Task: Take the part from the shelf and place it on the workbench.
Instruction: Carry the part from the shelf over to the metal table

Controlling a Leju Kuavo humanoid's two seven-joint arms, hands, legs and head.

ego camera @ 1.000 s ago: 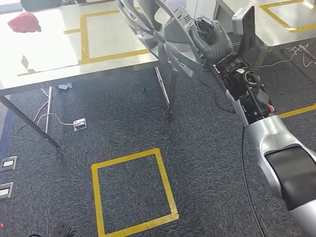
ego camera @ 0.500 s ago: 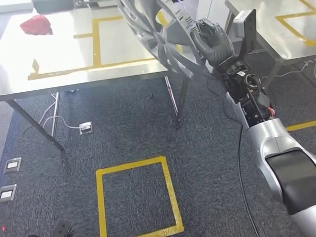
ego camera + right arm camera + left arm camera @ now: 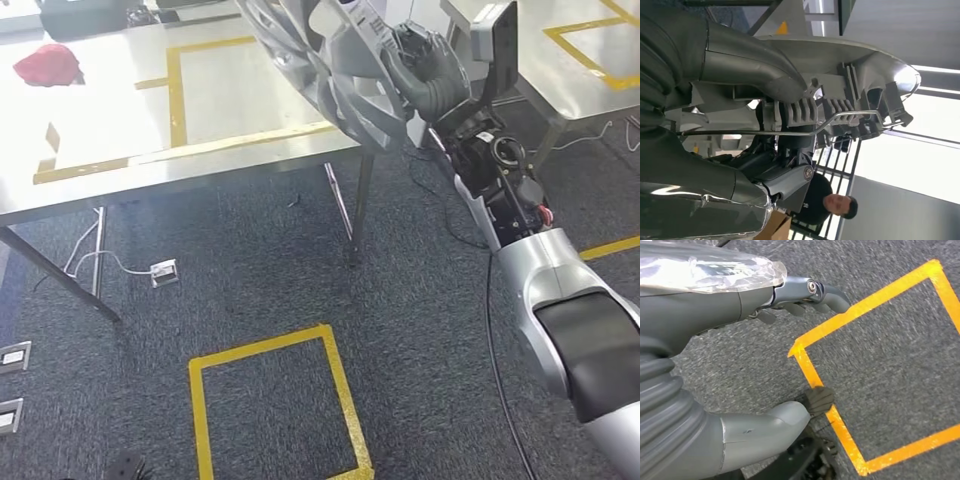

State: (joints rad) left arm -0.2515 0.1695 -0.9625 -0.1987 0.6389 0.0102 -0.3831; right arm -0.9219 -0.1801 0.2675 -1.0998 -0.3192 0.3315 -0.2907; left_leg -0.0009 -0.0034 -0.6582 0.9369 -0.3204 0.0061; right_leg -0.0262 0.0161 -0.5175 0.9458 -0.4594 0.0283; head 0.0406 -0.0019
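Right robot hand gripping grey ribbed part, held aloft over near edge of steel worktop, left robot hand empty with fingers apart above carpet, yellow tape square below.

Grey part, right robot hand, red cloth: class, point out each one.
grey part [image 3: 332, 70], head view, ribbed middle.
right robot hand [image 3: 426, 75], head view, dark curled fingers.
red cloth [image 3: 49, 65], head view, centre.
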